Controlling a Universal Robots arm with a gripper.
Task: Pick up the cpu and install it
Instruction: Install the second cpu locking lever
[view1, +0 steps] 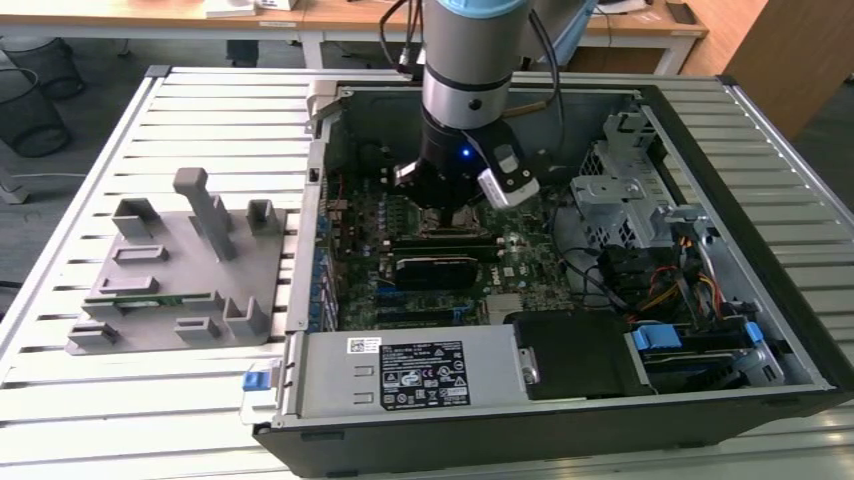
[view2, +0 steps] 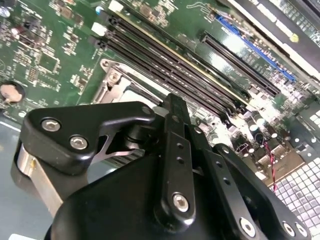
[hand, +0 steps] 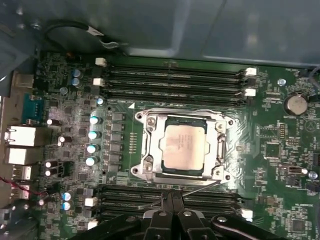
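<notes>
The cpu (hand: 184, 146), a small square chip with a shiny silver-grey top, lies flat inside the metal-framed socket (hand: 145, 145) on the green motherboard. Its frame lies flat around the chip, and a thin wire lever (hand: 200, 186) runs along the socket's edge nearest my fingers. My gripper (hand: 173, 197) hovers just off that edge, jaws shut together with nothing between them. In the exterior view the gripper (view1: 451, 212) hangs low inside the open computer case, directly over the socket area. In the second wrist view the gripper (view2: 170, 102) covers most of the socket (view2: 112, 82).
Black memory slots (hand: 175, 80) flank the socket on both sides. The case walls (view1: 747, 120), drive cage (view1: 621, 190) and power supply (view1: 400, 370) ring the motherboard. On the exterior view's left, a grey fixture (view1: 174, 270) holds a green memory stick (view1: 147, 298) on the slatted table.
</notes>
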